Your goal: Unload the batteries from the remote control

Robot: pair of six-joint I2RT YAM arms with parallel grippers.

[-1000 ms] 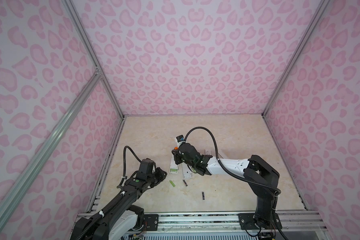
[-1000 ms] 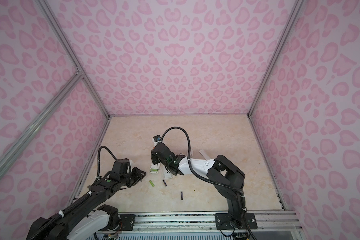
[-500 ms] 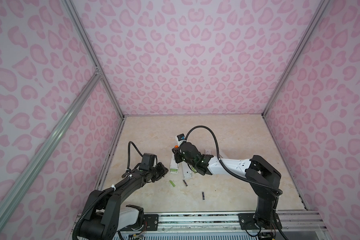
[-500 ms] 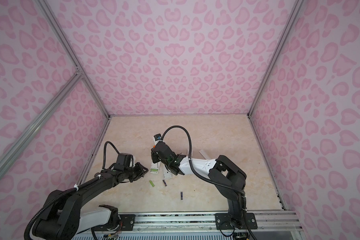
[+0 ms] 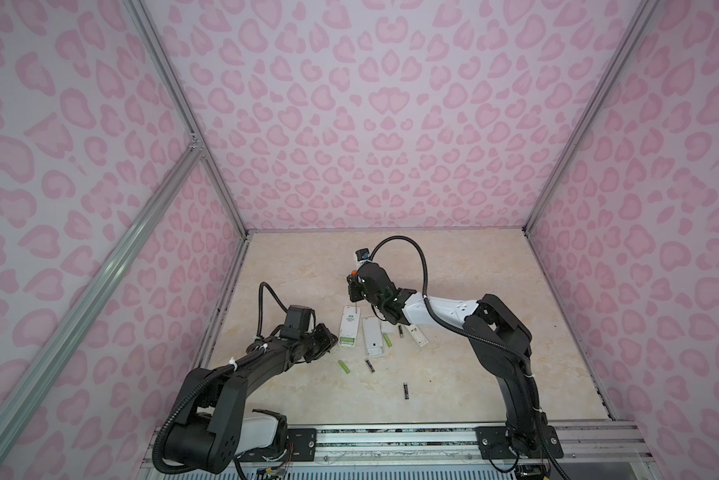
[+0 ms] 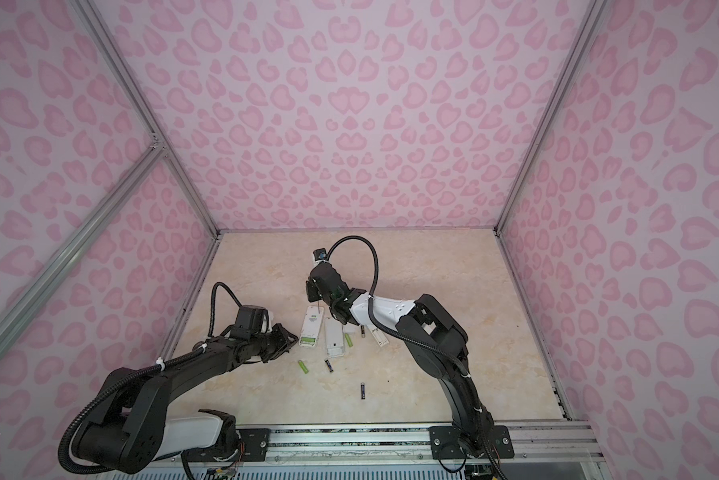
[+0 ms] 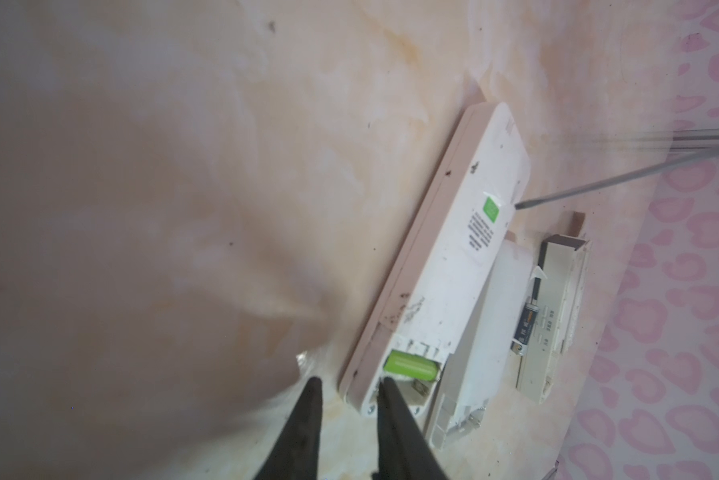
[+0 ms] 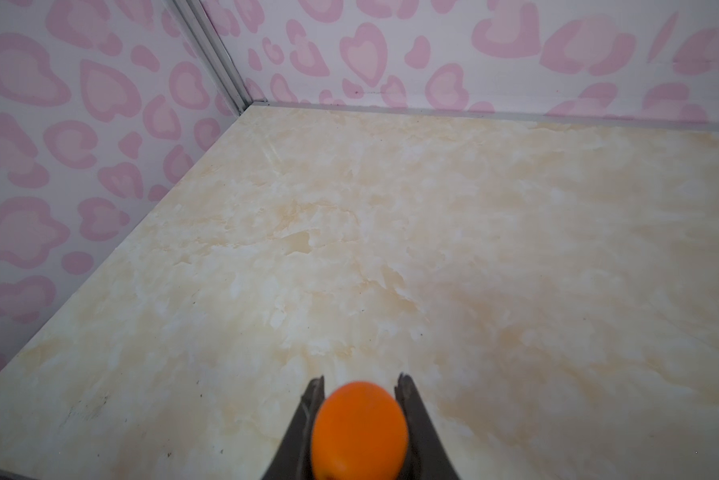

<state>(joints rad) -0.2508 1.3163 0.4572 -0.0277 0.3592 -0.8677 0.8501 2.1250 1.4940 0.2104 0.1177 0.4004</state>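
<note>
one green battery (image 7: 411, 365) sits in the open end of the white remote (image 7: 453, 266). the left tool (image 7: 349, 384) has moved in from the side, and now its tips, a little apart, are right at that slot, holding nothing yet. so this battery looks next to come out. the right tool (image 8: 360, 386) grips the orange screwdriver (image 8: 360, 428). other batteries (image 5: 343, 366) lie loose on the tabletop (image 5: 474, 374).

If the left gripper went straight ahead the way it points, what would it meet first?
The left gripper would probably meet the lime green battery in the white remote's open end.
</note>
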